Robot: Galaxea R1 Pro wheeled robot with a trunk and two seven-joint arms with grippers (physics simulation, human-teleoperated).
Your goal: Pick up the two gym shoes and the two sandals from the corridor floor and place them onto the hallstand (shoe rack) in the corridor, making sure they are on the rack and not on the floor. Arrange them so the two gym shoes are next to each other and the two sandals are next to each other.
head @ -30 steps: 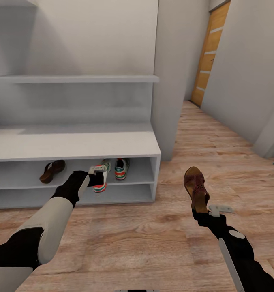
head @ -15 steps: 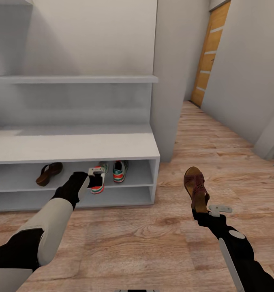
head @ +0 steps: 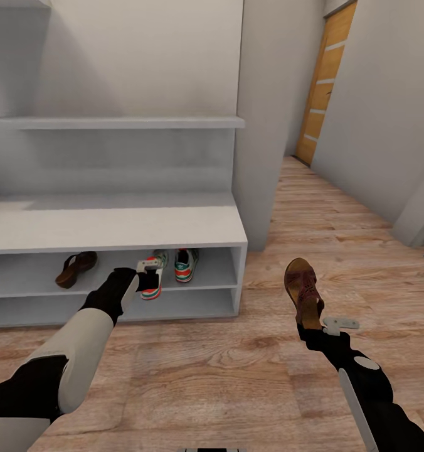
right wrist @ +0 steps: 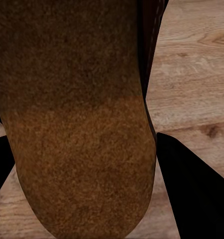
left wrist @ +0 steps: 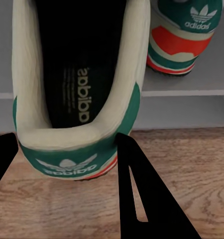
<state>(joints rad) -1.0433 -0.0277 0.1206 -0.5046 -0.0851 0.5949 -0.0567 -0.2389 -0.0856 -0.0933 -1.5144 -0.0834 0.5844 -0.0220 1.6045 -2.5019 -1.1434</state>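
Light brown wood-grain planks of the corridor floor (head: 237,370) ran from the foreground past a pale wall corner toward an orange-brown door (head: 325,81) at the far end. Against the wall stood the hallstand (head: 111,226), a pale grey-white bench with two open slots and a stepped wall shelf above.

On the upper slot's shelf one sandal (head: 75,268) lay toward the left, and one gym shoe (head: 185,264) stood toward the right, heel outward. Just beside that shoe, the second gym shoe (head: 152,282) was at the slot's front edge with its heel overhanging; the left gripper (head: 148,275) gripped that heel. The left wrist view showed its dark fingers (left wrist: 142,199) flanking the green heel tab, pressed to it on one side, the other finger cut off at the frame edge.

Over the open floor, the right gripper (head: 312,323) clasped the second sandal (head: 302,292) by its heel end, toe pointing away. In the right wrist view the tan footbed sat between dark fingers (right wrist: 191,189), with part of a dark red strap showing at the upper right.

Whether the held sneaker's sole rested on the shelf could not be made out. A small teal object at the right edge was too cropped to identify.
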